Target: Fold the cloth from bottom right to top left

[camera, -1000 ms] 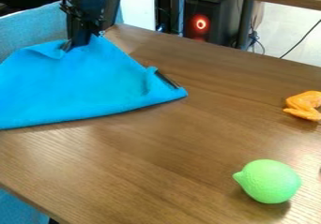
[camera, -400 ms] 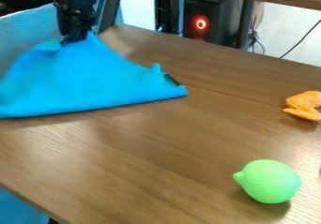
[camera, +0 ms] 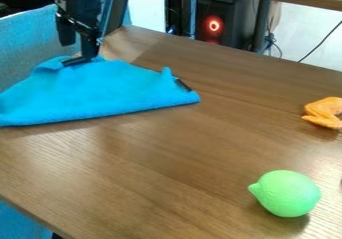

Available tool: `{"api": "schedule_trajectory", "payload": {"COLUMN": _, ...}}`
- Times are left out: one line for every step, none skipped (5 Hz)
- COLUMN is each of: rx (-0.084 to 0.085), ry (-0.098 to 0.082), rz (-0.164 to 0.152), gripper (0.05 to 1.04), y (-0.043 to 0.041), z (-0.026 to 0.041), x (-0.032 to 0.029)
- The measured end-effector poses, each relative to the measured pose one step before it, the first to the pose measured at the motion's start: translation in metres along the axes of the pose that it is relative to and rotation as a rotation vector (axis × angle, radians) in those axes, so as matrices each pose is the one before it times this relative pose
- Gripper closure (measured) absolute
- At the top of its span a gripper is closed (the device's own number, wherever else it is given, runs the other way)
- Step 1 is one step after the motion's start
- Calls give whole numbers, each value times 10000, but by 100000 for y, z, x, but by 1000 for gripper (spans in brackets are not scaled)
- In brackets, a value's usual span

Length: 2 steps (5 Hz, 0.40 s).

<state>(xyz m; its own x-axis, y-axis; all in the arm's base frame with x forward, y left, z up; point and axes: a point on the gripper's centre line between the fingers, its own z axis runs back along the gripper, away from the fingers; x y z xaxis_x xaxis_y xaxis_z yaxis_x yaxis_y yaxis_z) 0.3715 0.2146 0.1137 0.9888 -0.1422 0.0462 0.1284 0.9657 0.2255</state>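
On the table, the cloth lies folded beneath the fingers and out towards the camera. The fold looks nearly finished, release in hand; next, probably lift clear without dragging it. The gripper hangs down, fingers spread, one tip at the cloth's far edge.
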Motion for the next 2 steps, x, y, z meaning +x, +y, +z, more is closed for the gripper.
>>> {"api": "schedule_trajectory", "payload": {"rx": -252, "ry": -779, "rz": 448, "gripper": 82, "y": 169, "z": 1699, "x": -739}}
{"api": "schedule_trajectory", "payload": {"rx": 13, "ry": -546, "rz": 1263, "gripper": 82, "y": 508, "z": 2983, "x": -1603}}
